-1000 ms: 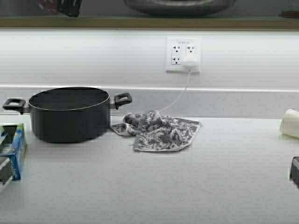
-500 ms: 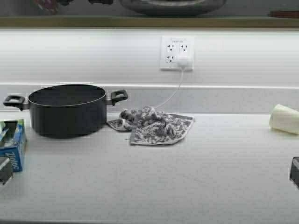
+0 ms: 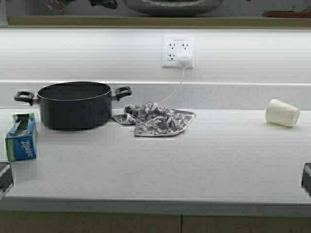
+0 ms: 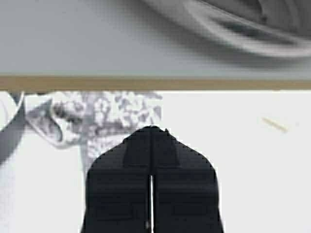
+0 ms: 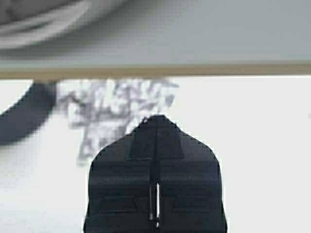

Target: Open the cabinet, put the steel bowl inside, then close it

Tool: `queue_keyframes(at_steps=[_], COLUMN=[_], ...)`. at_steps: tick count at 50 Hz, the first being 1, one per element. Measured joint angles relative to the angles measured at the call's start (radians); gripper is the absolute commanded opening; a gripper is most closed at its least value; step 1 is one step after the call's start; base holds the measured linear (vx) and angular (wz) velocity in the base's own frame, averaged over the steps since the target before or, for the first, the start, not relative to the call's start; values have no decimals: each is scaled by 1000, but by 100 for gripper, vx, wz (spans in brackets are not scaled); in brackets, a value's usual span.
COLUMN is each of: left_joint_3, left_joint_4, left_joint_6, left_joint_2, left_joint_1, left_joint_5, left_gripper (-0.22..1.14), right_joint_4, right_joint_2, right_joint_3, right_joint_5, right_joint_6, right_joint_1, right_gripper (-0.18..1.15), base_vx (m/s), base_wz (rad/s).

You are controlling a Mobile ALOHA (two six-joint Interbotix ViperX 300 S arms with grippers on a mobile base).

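The steel bowl point(image 3: 172, 6) rests on the cabinet's bottom shelf point(image 3: 155, 21) at the top of the high view; the cabinet's doors are out of view. The bowl's shiny rim also shows in the left wrist view point(image 4: 233, 24) and the right wrist view point(image 5: 43, 19), above the shelf's tan edge point(image 4: 155, 83). My left gripper point(image 4: 153, 128) is shut and empty, low at the near left corner point(image 3: 4, 178). My right gripper point(image 5: 156, 117) is shut and empty too, low at the near right point(image 3: 306, 178). Both are far from the bowl.
On the white counter point(image 3: 218, 160) stand a black two-handled pot point(image 3: 75, 104), a grey patterned towel point(image 3: 158, 119), a Ziploc box point(image 3: 21, 138) and a tipped white cup point(image 3: 282, 113). A wall outlet point(image 3: 178, 51) has a cord. Base cabinet fronts point(image 3: 146, 224) show below.
The robot has backed away from the counter: the whole scene has shifted up and shrunk, and the counter's front edge and base cabinet now show. Both grippers have closed.
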Motion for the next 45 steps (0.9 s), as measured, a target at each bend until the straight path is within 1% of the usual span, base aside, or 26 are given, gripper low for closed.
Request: queue_keyframes(at_steps=[16,33,45], left_joint_3=[12,14,14], left_joint_4=[0,0,-2], left_joint_6=[12,14,9], left_joint_2=[-11,-15,-14], left_joint_1=[-6,-2,0], left_joint_5=[5,3,0], left_gripper=[4,4,4], right_joint_4=[2,-2,-9], right_joint_2=[-8,-86,-72], right_joint_3=[-11,-11,-9], right_joint_5=[12,101,110], right_joint_6=[-5,-23,-31], right_joint_1=[-6,-5,0], right_gripper=[7,7,7], base_vx=[-15,-14,-18], base_wz=[-2,4,6])
